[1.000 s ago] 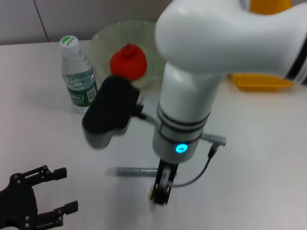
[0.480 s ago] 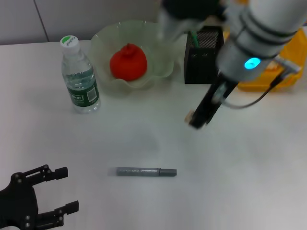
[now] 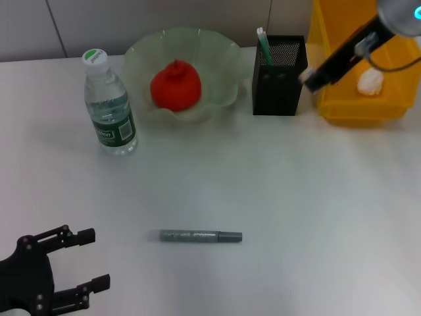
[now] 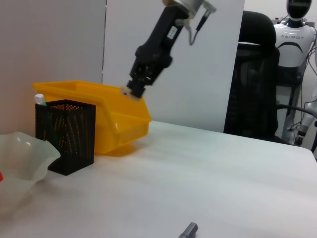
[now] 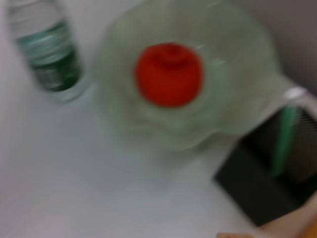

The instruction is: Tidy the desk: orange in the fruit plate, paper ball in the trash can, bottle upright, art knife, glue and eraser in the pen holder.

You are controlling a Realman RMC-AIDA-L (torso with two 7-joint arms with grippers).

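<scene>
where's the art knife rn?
In the head view the grey art knife lies flat on the bare table near the front, centre-left, well in front of the bottle and fruit plate, untouched by either hand.

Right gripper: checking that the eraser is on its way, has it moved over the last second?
Yes. The right gripper went from near the grey knife up to beside the pen holder.

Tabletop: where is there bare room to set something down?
Bare patches: right of the grey pen and in front of the trash can; also between the bottle and the left hand. Crowded: the back row, fruit plate to pen holder.
</scene>
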